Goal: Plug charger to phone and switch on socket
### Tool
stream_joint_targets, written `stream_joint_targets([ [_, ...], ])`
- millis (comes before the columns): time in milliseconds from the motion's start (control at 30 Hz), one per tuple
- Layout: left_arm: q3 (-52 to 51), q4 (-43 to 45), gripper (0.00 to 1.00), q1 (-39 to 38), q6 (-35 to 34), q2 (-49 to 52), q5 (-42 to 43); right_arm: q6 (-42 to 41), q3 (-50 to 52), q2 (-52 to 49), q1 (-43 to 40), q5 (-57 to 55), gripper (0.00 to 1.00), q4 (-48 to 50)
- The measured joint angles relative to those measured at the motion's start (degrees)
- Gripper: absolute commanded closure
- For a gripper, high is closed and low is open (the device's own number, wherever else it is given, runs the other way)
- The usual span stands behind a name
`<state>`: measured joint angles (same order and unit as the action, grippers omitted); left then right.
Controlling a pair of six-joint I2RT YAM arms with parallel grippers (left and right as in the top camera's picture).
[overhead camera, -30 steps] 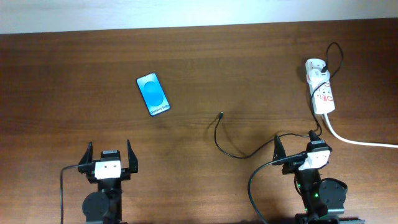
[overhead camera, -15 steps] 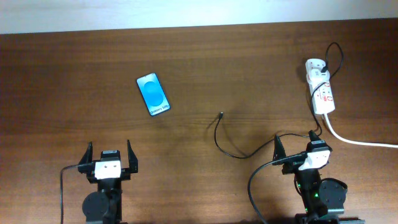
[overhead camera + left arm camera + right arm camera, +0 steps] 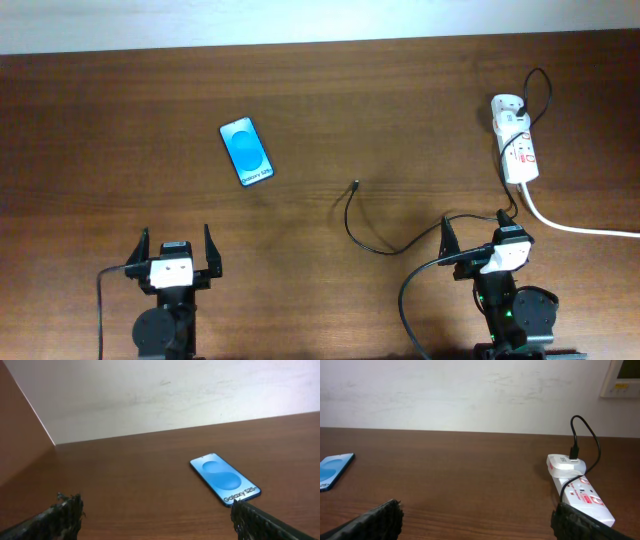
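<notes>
The phone (image 3: pixel 246 151) lies flat on the table left of centre, blue screen up; it also shows in the left wrist view (image 3: pixel 225 479) and at the left edge of the right wrist view (image 3: pixel 334 471). The charger (image 3: pixel 372 230), a thin black cable, curls across the table, its connector tip (image 3: pixel 356 184) lying free right of the phone. It runs up to the socket (image 3: pixel 516 145), a white power strip at the far right, also in the right wrist view (image 3: pixel 580 493). My left gripper (image 3: pixel 177 247) is open and empty near the front edge. My right gripper (image 3: pixel 476 231) is open and empty, short of the socket.
A thick white cord (image 3: pixel 575 225) leaves the socket toward the right edge. The table (image 3: pixel 400 90) is dark brown wood, with a pale wall behind it. The robots' own black cables hang at the front by each base.
</notes>
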<state>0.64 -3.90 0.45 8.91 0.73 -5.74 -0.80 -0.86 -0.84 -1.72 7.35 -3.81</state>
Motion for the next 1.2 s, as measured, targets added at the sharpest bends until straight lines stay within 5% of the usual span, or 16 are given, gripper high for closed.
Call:
stream_joint_targets([
  [200, 0.22, -1.31, 0.01, 0.00, -7.98, 0.00, 3.10, -0.02, 0.00, 0.00, 0.00, 0.00, 0.02, 0.02],
  [467, 8.04, -10.40, 0.01, 0.00, -10.51, 6.10, 5.20, -0.02, 0.02, -0.02, 0.00, 0.00, 0.02, 0.02],
  [733, 32.33, -21.35, 0.01, 0.00, -11.74, 33.55, 8.90, 0.00, 0.02, 0.04, 0.00, -0.02, 0.01, 0.02],
  [933, 61.22, -37.99, 0.01, 0.00, -11.54, 57.86, 19.34, -0.02, 0.04, 0.04, 0.00, -0.02, 0.02, 0.02],
  [1067, 64.74, -38.03, 0.01, 0.00, -11.37, 66.34, 29.18, 0.00, 0.04, 0.04, 0.00, -0.02, 0.02, 0.02],
  [1200, 64.74, -41.97, 0.01, -0.15, -10.78, 71.45, 26.88, -0.02, 0.04, 0.04, 0.00, -0.02, 0.02, 0.02],
])
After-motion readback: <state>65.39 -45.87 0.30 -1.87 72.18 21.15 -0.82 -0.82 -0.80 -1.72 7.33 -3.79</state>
